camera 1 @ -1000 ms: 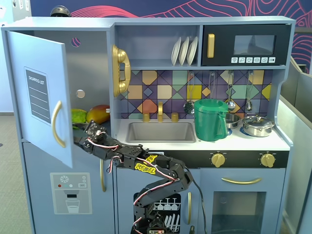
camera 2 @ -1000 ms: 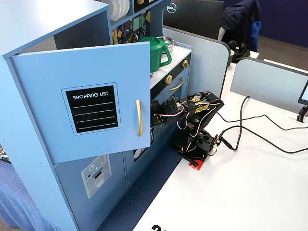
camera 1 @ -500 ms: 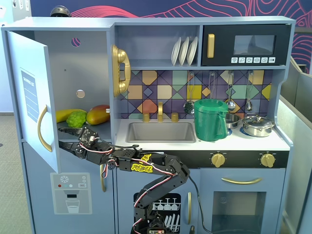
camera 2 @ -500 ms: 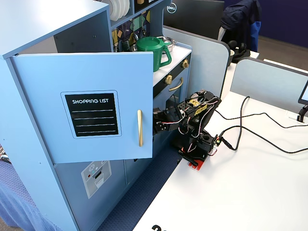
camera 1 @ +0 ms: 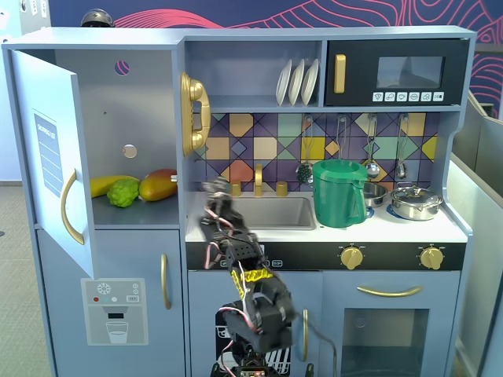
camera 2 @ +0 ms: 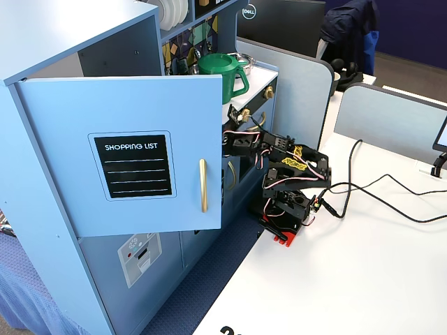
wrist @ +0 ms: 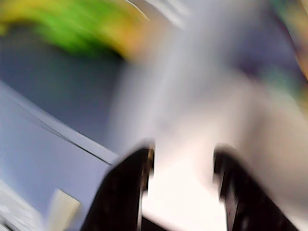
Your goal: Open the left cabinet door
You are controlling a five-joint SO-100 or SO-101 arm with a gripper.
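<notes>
The left cabinet door point(camera 1: 51, 157) is light blue and stands swung wide open, its curved gold handle point(camera 1: 69, 206) facing outward. In a fixed view from the side, the door point(camera 2: 140, 105) shows its black "SHOPPING LIST" panel point(camera 2: 133, 166) and handle point(camera 2: 203, 185). My gripper point(camera 1: 214, 192) is in front of the sink counter, to the right of the open compartment and apart from the door; it also shows in a fixed view from the side point(camera 2: 234, 118). The wrist view is blurred; the two black fingers point(wrist: 130, 187) stand apart with nothing between them.
The open compartment holds a banana point(camera 1: 106, 184), a green fruit point(camera 1: 122, 192) and a mango point(camera 1: 158, 185). Below is the door with the water-dispenser picture point(camera 1: 115, 310). A sink point(camera 1: 271, 212), green pitcher point(camera 1: 339, 192) and pot point(camera 1: 415, 202) are on the counter. Cables point(camera 2: 377, 195) cross the white table.
</notes>
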